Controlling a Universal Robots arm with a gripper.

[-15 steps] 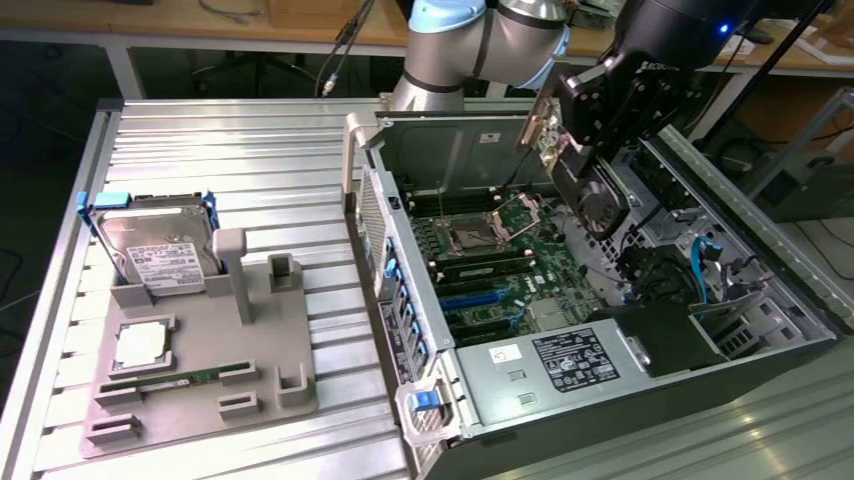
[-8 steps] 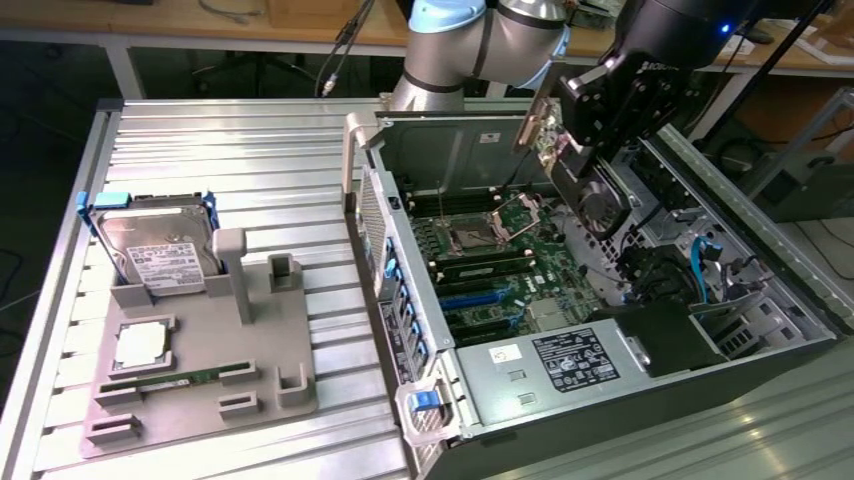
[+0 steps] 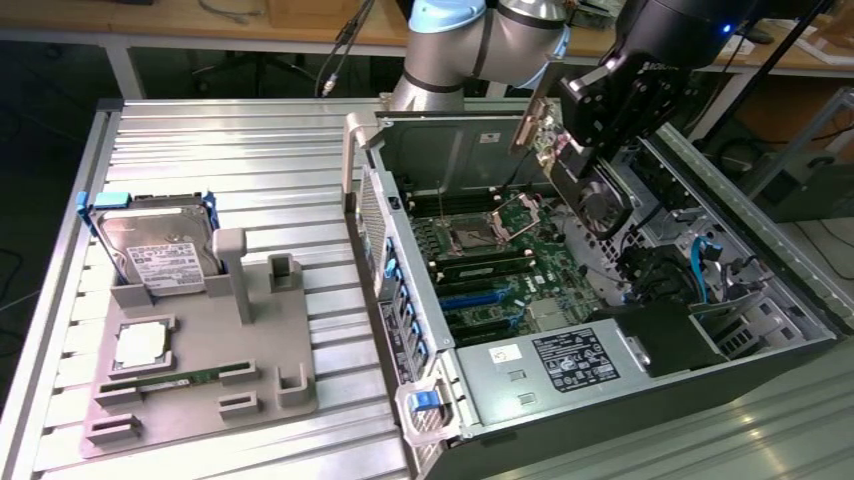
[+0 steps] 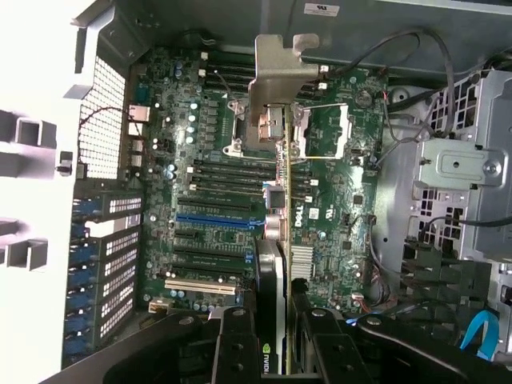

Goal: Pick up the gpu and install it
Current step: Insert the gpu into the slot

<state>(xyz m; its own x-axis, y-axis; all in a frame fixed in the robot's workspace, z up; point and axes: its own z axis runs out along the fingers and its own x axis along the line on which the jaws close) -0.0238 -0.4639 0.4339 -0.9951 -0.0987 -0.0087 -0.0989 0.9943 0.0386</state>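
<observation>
- Black gripper (image 3: pixel 597 150) clamped on thin dark gpu card (image 3: pixel 601 200) with silvery end bracket: pickup done
- The gpu card hangs above green motherboard (image 4: pixel 336 200) inside open grey case (image 3: pixel 441 140), not yet seated

Green motherboard (image 4: pixel 336 200) inside the grey case (image 3: pixel 447 145), with one blue slot (image 4: pixel 216 218) on it. The gpu (image 3: pixel 597 195) is dark with a silvery bracket (image 4: pixel 276 76), and the pincer (image 4: pixel 280 352) is black. Beside the case are a ribbed grey tabletop (image 3: pixel 227 140) and a silver drive (image 3: pixel 158 255) with a white label.
</observation>
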